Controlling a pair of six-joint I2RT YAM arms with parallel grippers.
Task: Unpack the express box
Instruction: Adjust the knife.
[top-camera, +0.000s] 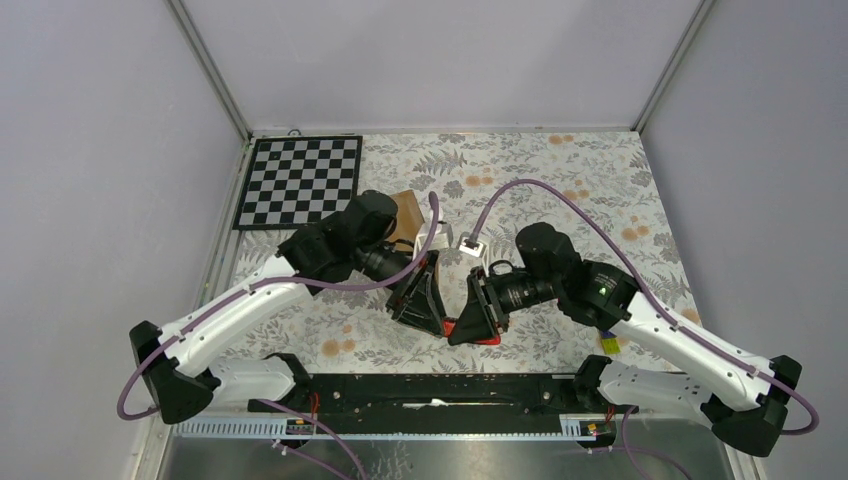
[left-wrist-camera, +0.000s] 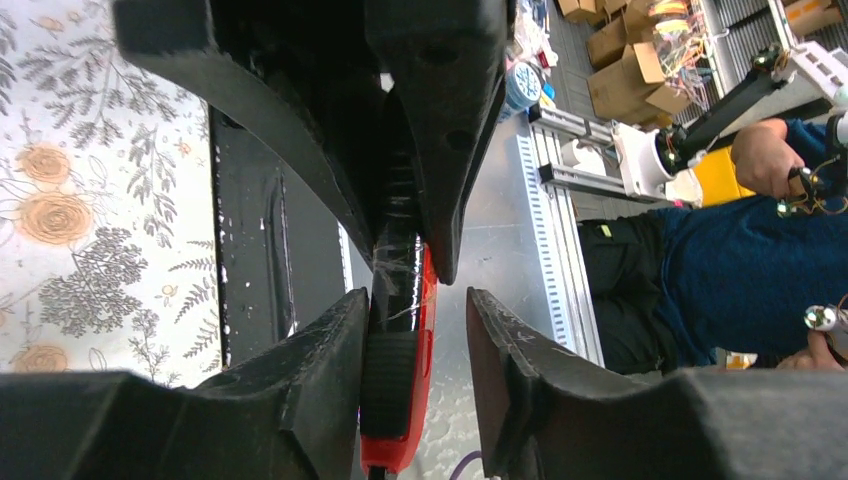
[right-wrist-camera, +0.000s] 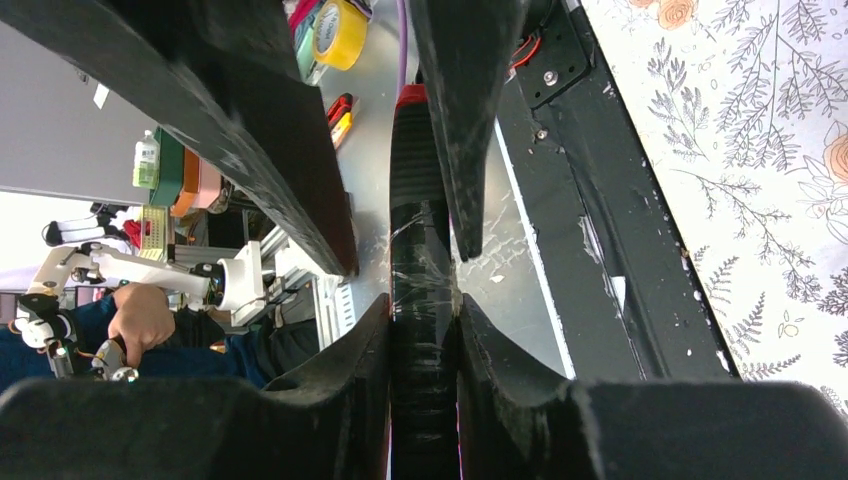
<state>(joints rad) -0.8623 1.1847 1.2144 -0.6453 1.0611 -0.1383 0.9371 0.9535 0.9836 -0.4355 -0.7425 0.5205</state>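
Handover risk sat at the red-handled cutter (left-wrist-camera: 392, 385): the right gripper (right-wrist-camera: 423, 310) was clamped on it, while the left gripper (left-wrist-camera: 417, 300) straddled it, jaws apart. Releasing early could drop it. The express box (top-camera: 408, 213) lay behind the left arm, mostly hidden.

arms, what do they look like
Left arm and right arm: white shells, black joints and bases, a purple cable along each. Left end effector and right end effector are black with two tapered fingers. Green light on the right arm.
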